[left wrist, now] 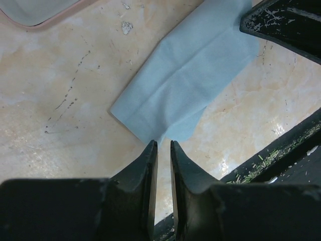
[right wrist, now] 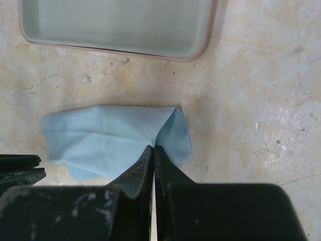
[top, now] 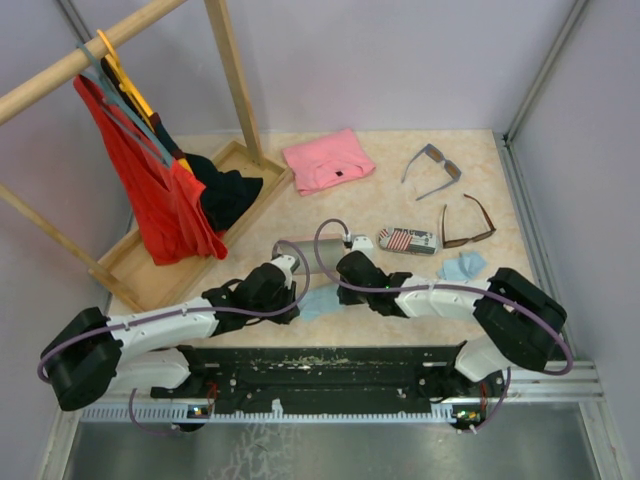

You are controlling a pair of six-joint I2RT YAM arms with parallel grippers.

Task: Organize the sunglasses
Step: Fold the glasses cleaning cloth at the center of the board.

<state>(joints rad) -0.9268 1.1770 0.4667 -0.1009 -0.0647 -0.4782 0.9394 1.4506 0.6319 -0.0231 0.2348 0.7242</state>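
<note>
While right fingers (right wrist: 141, 169) clamp cloth (right wrist: 100, 140) at one edge, left fingers (left wrist: 144, 165) slightly apart at another, tray (right wrist: 115, 22) beyond

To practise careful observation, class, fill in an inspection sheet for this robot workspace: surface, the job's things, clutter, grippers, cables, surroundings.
Surface: beige marbled tabletop, scattered specks.
Job's things: grey-blue sunglasses and brown sunglasses, both unfolded at the far right, neither gripper near them.
Clutter: flag-patterned case, far cloth, near cloth, open case, pink garment.
Grippers: right gripper shut on the near cloth's edge; left gripper narrowly open at its other end.
Cables: purple cables loop along both arms.
Surroundings: wooden rack with a hanging red garment, standing in a wooden tray; lilac walls.
</note>
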